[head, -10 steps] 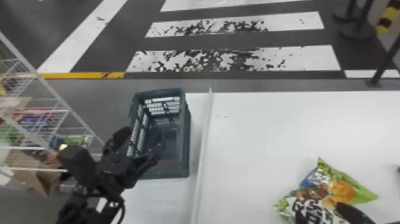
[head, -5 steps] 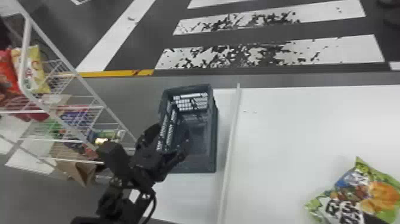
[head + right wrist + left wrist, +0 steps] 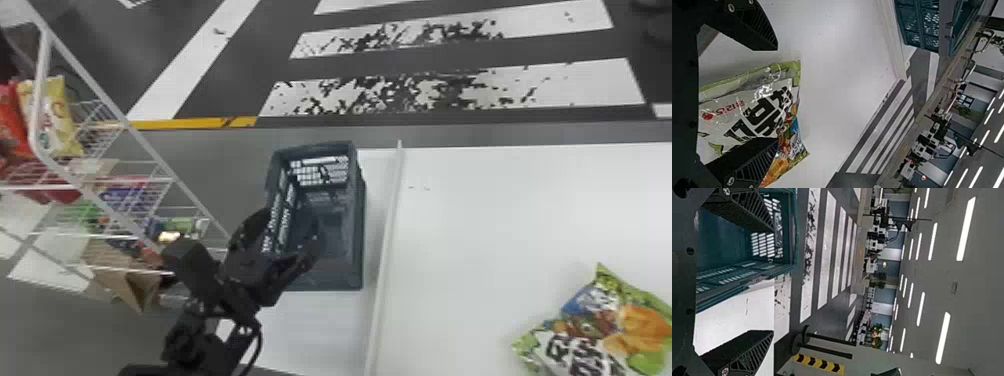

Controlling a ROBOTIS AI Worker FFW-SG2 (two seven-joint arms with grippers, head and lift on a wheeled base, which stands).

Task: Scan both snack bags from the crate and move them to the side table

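1 snack bag point(image 3: 592, 330) lies on the desk point(image 3: 500, 225), right and near, its near end cut off in the head view. The right tool point(image 3: 777, 94) is released, 2 fingers wide apart; 1 hides part of the bag. Left of the pale strip point(image 3: 387, 250) stands the crate point(image 3: 356, 240), partly hidden behind the left tool point(image 3: 295, 227), also released. Left of the crate, goods point(image 3: 125, 195) on the wire rack point(image 3: 157, 159) are hard to make out.

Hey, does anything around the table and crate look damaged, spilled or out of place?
The white floor stripes beyond the table look worn, broken up by dark patches. I see no spill, and the crate stands upright.
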